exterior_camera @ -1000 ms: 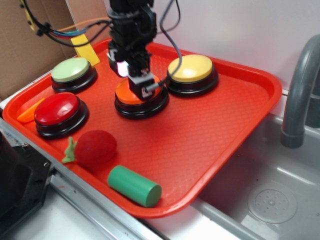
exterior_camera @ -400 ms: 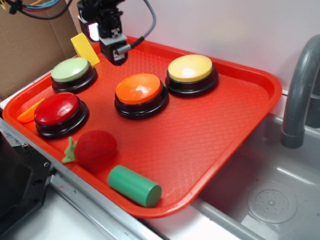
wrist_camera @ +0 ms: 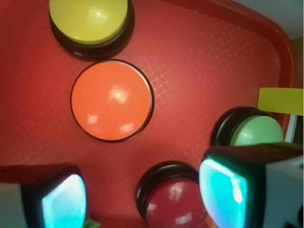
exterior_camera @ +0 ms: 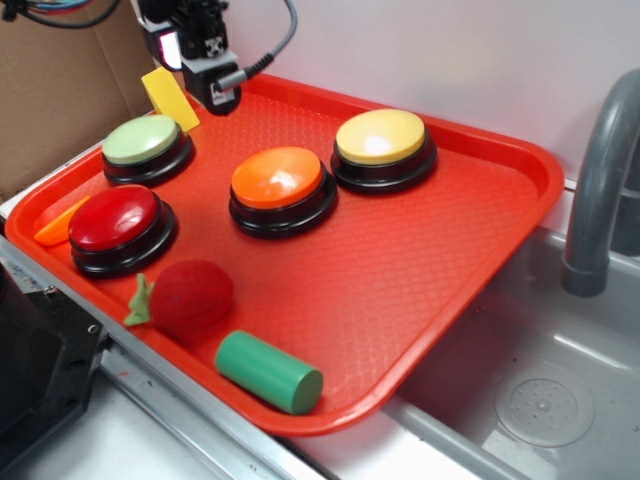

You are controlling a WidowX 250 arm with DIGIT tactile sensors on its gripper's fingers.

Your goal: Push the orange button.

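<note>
The orange button sits near the centre of the exterior frame on the red tray, its dome intact on a black base, with nothing touching it. The tool hangs at the upper left of that frame, over the tray's far rim and just beside a yellow wedge, well apart from the orange button. In the wrist view the button lies left of centre and the two fingers at the bottom corners stand apart with nothing between them, so the tool reads as released and empty. The yellow button is to the right of the target, the green button and red button to its left; a red ball and green cylinder lie toward the lower edge. No indicator shows whether the button has registered a press. Judgement: from these views alone completion cannot be confirmed; if it is outstanding, the tool must travel right and down onto the dome.
</note>
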